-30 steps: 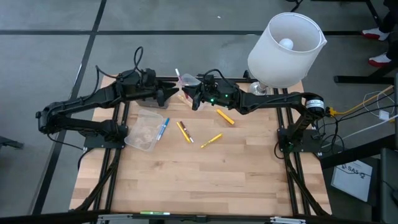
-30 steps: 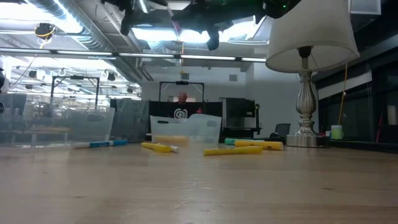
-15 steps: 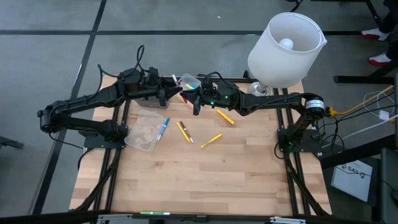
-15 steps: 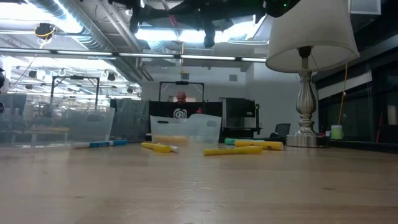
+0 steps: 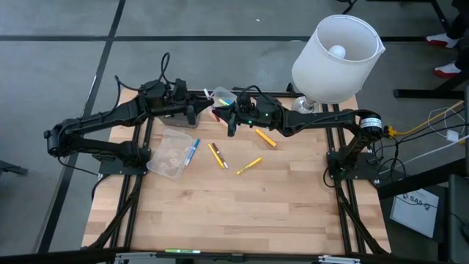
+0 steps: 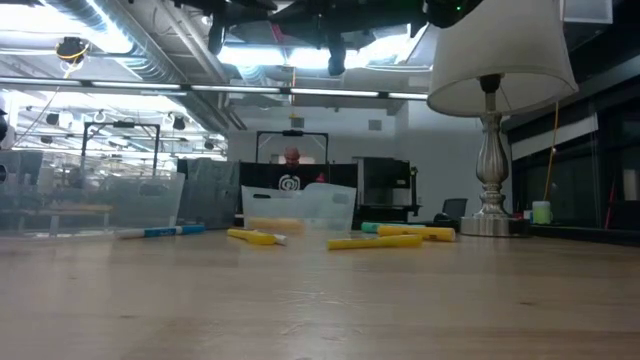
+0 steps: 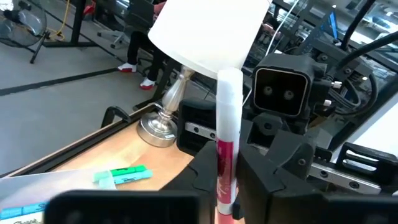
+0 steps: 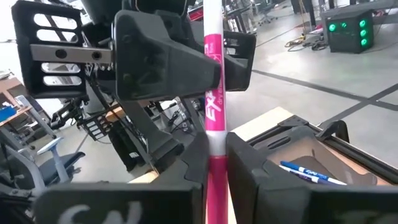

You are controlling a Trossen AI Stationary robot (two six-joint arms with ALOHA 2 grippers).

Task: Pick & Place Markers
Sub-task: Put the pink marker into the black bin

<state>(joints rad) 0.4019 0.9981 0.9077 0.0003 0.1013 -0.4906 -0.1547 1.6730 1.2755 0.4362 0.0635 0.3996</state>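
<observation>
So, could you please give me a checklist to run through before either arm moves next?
1. Left hand shut on the pink marker: ok.
2. Right hand shut on the same marker: ok, so one hand should probably release before either arm pulls away.
3. Marker held above the table, not touching it: ok.
4. Clear container on the left of the table, nothing over it: ok.
5. Loose markers lying apart from both hands: ok.
6. Left hand's grip firm enough to carry alone: cannot tell.
</observation>
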